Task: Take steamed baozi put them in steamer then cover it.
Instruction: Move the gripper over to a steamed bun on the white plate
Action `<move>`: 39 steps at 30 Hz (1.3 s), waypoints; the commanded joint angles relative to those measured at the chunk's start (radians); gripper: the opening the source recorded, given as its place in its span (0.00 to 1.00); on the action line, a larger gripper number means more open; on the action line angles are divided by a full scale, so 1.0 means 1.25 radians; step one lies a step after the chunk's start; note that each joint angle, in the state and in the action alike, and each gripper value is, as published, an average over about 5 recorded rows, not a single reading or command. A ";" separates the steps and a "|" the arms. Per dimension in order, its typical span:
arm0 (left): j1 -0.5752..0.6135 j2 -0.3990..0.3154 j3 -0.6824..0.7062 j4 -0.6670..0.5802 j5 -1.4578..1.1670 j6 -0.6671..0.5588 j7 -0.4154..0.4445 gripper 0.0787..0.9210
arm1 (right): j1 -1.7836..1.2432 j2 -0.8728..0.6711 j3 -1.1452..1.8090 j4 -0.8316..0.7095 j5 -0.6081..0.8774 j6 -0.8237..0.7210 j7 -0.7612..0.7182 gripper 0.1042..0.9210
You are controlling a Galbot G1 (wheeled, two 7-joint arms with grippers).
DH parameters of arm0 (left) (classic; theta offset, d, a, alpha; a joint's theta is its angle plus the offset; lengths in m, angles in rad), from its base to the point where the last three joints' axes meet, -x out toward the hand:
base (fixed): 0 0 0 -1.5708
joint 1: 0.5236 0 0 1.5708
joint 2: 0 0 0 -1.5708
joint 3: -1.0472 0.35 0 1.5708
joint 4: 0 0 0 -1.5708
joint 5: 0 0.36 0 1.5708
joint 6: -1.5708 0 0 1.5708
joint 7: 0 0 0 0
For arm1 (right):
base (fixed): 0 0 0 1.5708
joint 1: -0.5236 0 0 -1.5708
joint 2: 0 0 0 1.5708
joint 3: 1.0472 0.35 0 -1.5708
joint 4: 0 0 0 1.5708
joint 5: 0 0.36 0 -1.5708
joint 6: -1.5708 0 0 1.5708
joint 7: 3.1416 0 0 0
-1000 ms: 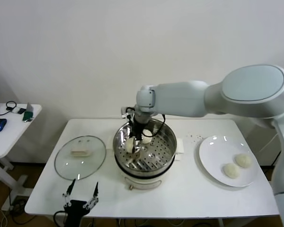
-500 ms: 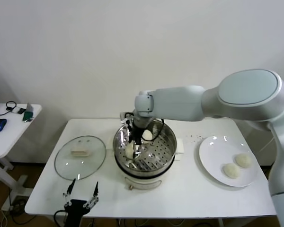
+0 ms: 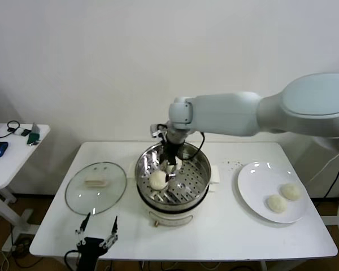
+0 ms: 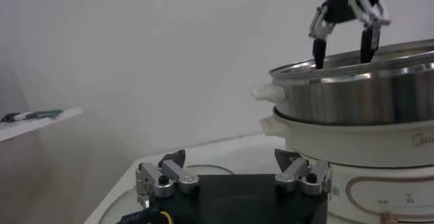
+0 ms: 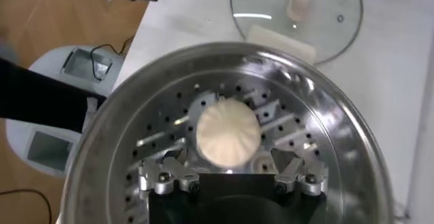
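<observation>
- Progress first: I count two steamed baozi in the steamer (image 3: 173, 179), one (image 3: 158, 179) on the perforated tray toward the cover side and another (image 3: 175, 165) partly hidden behind the right gripper (image 3: 170, 171).
- Two more baozi (image 3: 276, 204) wait on the white plate (image 3: 254, 175) well off to the right, so by my reckoning the loading is about half done.
- The cover (image 3: 95, 187) lies flat on the table (image 3: 226, 231) just beside the steamer, handle up; covering is not yet done.
- My right gripper hangs over the tray with its fingers spread and nothing between them (the right wrist view shows the bun (image 5: 227, 132) lying free on the tray below).
- The left gripper (image 3: 96, 234) sits parked at the table's near edge, fingers apart, empty.
- Compared with a second ago, the right gripper has risen a little and shifted slightly right, and the nearer bun now shows fully, no longer between the fingers.
</observation>
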 commanded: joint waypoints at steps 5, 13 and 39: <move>-0.008 -0.007 0.002 0.002 0.002 0.009 -0.005 0.88 | 0.136 -0.328 0.016 0.151 -0.132 0.020 -0.088 0.88; -0.002 -0.008 0.003 -0.007 0.006 0.013 -0.013 0.88 | 0.105 -0.599 0.010 0.216 -0.385 0.054 -0.099 0.88; 0.013 -0.044 0.002 -0.014 0.063 0.039 -0.014 0.88 | -0.583 -0.776 0.569 0.058 -0.794 0.137 -0.066 0.88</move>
